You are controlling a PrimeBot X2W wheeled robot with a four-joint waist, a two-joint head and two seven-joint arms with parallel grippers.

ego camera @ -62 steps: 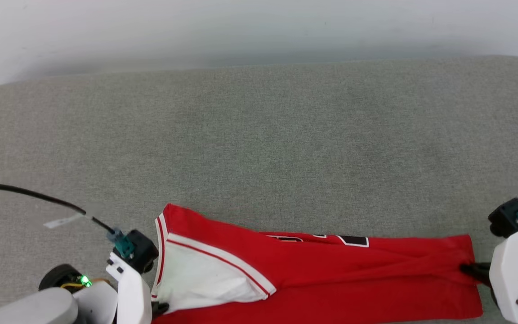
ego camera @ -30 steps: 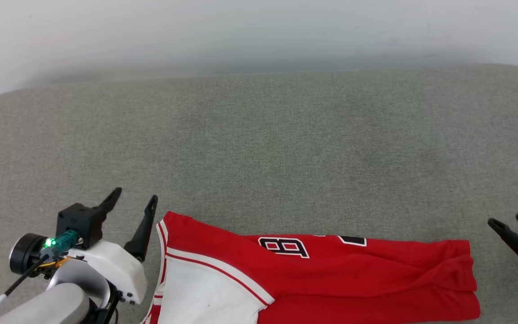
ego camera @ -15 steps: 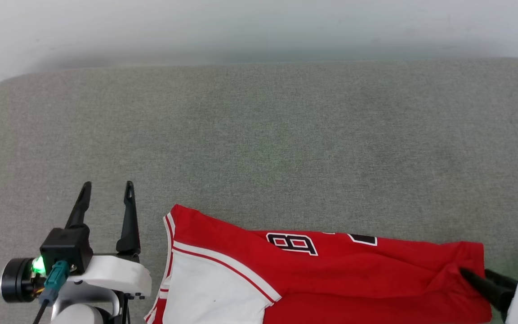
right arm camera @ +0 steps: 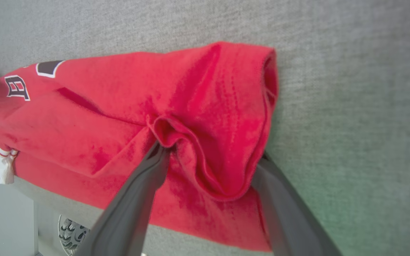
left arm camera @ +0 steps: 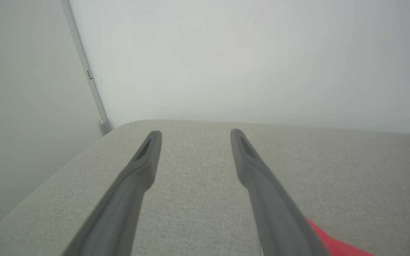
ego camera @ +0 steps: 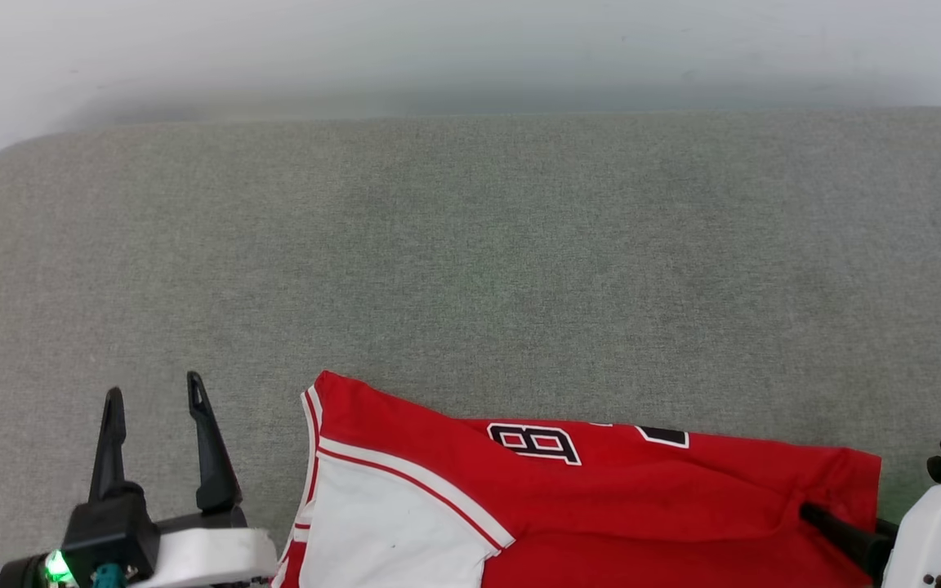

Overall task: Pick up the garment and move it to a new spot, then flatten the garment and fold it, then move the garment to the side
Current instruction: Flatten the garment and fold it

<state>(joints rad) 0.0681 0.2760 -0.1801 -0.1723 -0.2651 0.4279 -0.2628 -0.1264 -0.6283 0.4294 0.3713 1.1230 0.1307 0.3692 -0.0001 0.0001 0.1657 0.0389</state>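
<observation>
Red jersey (ego camera: 601, 498) lies folded lengthwise on the grey table (ego camera: 470, 245), so my right fingers (right arm camera: 133, 206) straddle its bunched hem (right arm camera: 267, 89), spread, ready to pinch; my left fingers (left arm camera: 262, 185) hover empty, spread.

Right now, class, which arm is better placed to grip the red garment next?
Probably the right. The right pincer stands open astride the bunched end of the garment; the left pincer, also open, hovers over bare grey cushion beside the sleeve end.
</observation>
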